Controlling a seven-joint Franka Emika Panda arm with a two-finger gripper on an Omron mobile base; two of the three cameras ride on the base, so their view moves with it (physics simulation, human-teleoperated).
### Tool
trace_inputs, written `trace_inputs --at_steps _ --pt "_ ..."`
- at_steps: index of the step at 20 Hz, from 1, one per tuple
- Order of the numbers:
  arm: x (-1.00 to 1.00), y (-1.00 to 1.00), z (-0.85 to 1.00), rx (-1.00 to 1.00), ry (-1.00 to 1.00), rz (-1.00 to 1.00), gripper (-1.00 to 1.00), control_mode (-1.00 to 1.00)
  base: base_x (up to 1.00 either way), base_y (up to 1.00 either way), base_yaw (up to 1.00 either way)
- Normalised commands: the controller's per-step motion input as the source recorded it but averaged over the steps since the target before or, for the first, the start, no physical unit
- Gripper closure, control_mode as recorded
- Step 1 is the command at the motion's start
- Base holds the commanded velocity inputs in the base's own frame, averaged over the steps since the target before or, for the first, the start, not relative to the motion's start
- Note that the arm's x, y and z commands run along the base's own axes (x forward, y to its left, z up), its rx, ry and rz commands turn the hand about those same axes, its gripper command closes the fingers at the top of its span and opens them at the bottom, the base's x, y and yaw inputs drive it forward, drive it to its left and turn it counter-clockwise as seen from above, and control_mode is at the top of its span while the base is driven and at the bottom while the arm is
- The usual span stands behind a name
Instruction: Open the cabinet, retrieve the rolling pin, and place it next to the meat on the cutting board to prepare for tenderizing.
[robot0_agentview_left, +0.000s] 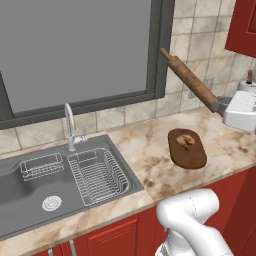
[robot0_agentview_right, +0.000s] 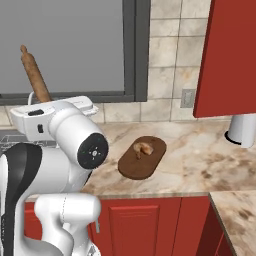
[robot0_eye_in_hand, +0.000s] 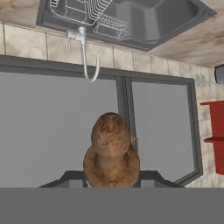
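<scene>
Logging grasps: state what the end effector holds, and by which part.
The end effector holds the rolling pin near one end, with the rest slanting up in front of the window.

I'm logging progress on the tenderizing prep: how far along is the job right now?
Done: the cabinet door stands open and the rolling pin is out of it. In hand: the gripper is shut on one end of the pin, holding it tilted in the air above the counter. Left: lowering it beside the meat on the cutting board, which holds only the meat.
</scene>
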Motion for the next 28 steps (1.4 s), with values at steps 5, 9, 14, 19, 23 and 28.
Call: trace_inputs --at_steps 5,9,14,19,23,28 --pt "0.0 0.0 0.0 0.0 0.0 0.0 1.0 1.0 0.05 -0.1 0.04" --pt "0.0 -0.18 -0.05 0.0 0.0 0.03 1.0 -1.0 0.0 -0.04 0.01" --pt "0.03 -0.17 -0.08 0.0 0.06 0.02 1.0 -1.0 0.0 0.0 0.0" --pt "0.02 -0.09 -0.15 -0.02 0.09 0.0 1.0 -1.0 0.0 0.0 0.0" --pt "0.0 -0.17 -0.29 -0.03 0.06 0.0 1.0 -1.0 0.0 0.0 0.0" --pt "0.0 -0.32 -0.31 -0.01 0.01 0.0 1.0 -1.0 0.0 0.0 0.0"
